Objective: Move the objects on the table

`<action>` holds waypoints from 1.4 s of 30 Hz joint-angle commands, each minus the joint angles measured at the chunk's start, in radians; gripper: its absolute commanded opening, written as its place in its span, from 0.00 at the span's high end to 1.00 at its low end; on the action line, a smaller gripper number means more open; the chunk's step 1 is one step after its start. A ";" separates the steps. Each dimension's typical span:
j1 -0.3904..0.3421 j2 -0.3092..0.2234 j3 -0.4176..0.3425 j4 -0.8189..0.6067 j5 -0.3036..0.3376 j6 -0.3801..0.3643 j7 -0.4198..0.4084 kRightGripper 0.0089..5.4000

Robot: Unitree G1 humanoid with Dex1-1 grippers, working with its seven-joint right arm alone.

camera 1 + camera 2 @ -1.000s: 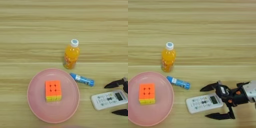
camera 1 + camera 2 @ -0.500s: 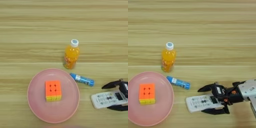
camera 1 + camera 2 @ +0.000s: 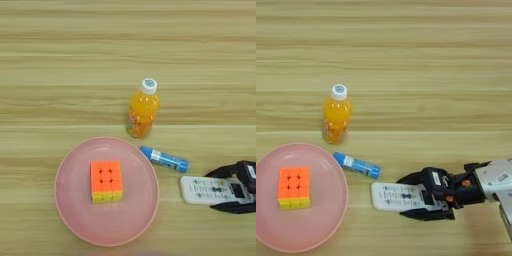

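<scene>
The step in hand looks like a grasp on the remote, which lies flat on the bench at the near right, its long axis running left to right. To do it well, the pincer should sit square across the remote's short width, with one finger on the far long edge and the other on the near long edge, so the flat body does not twist or skid on the wood; a level lift afterwards would keep it from slipping out endwise. The pincer comes in from the right on the silver forearm and is drawn in around the right half of the remote, its two black fingers lying along the far and near edges and apparently touching them, so I judge it clenched on the remote, which rests on the wood, not yet raised. The tube lies just beside the remote's left end, on the far side, slanted, close enough that a sideways drag could knock it. The bottle stands upright further back. At the near left a pink plate holds a cube.
</scene>
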 commanded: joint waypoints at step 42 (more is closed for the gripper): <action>-0.218 0.092 -0.054 0.117 -0.131 0.053 -0.389 0.36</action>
